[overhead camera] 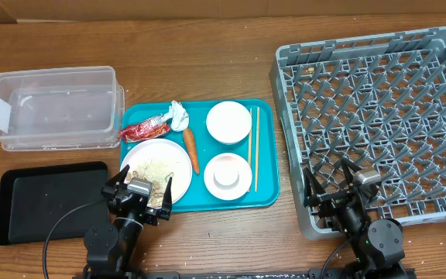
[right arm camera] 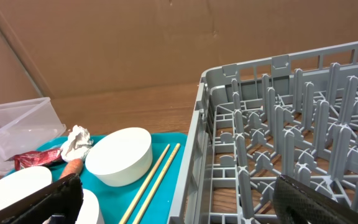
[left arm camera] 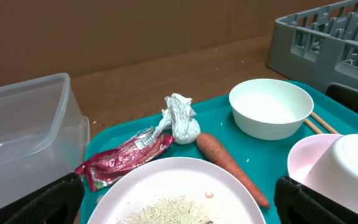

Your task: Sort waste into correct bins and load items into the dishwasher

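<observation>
1. Evidently, the task is judged to be at its opening step: no waste lies in either bin, and no dish is seen in the dish rack (overhead camera: 283, 116).
2. The red wrapper (overhead camera: 145, 129), the tissue (overhead camera: 179, 115) and the carrot (overhead camera: 192, 149) are grouped on the teal tray (overhead camera: 265, 186), between the plate (overhead camera: 142, 151) with its rice crumbs and the far rim.
3. A white bowl (overhead camera: 228, 122) and a second dish (overhead camera: 228, 173) are placed on the same tray, with the chopsticks (overhead camera: 253, 147) laid just beside them.
4. The clear tub (overhead camera: 53, 108) and the black tray (overhead camera: 45, 205) are set to the left of the teal tray, and both appear empty.
5. The left gripper (overhead camera: 142, 188) is held over the plate's near edge, jaws spread wide; nothing is gripped or touched.
6. The right gripper (overhead camera: 330, 186) is poised above the rack's near-left corner, jaws equally wide, and nothing is held.
7. For the next move, 1 piece of waste would probably be picked first; a reach across the plate by the left arm and a narrow pinch on the wrapper or tissue would be called for.
</observation>
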Controlling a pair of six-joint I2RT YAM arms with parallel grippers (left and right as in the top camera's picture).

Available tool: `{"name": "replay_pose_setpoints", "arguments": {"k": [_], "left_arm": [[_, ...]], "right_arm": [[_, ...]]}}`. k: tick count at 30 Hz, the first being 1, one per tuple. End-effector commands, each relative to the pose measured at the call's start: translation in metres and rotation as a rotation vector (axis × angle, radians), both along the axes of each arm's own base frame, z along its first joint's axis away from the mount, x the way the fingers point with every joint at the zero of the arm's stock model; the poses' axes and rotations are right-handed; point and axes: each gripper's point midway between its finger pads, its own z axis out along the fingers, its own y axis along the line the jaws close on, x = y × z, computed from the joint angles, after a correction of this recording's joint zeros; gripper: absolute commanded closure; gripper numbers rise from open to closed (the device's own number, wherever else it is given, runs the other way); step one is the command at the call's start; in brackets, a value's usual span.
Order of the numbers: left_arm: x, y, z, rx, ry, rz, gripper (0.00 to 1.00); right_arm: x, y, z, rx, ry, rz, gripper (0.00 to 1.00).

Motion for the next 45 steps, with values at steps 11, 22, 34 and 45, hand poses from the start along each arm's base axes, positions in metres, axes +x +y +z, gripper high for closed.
{"name": "replay_pose_setpoints", "arguments": {"k": [11, 22, 34, 45], "left_arm": [[0.0, 0.001, 0.0, 0.006, -0.011, 0.003, 0.0], [0.0, 0.001, 0.0, 0.006, -0.011, 0.003, 0.0], [0.0, 0.001, 0.0, 0.006, -0.011, 0.003, 0.0], [-0.002, -0.012, 0.005, -0.044, -0.016, -0.065, 0.0]], "right_arm": [[0.0, 0.0, 0.004, 0.002, -0.018, -0.001, 0.0], [0.0, 0.0, 0.004, 0.002, -0.018, -0.001, 0.0], [0.0, 0.0, 0.003, 0.002, -0.018, -0.001, 0.0], [-0.001, 0.002, 0.004, 0.009, -0.016, 0.01, 0.0]]}}
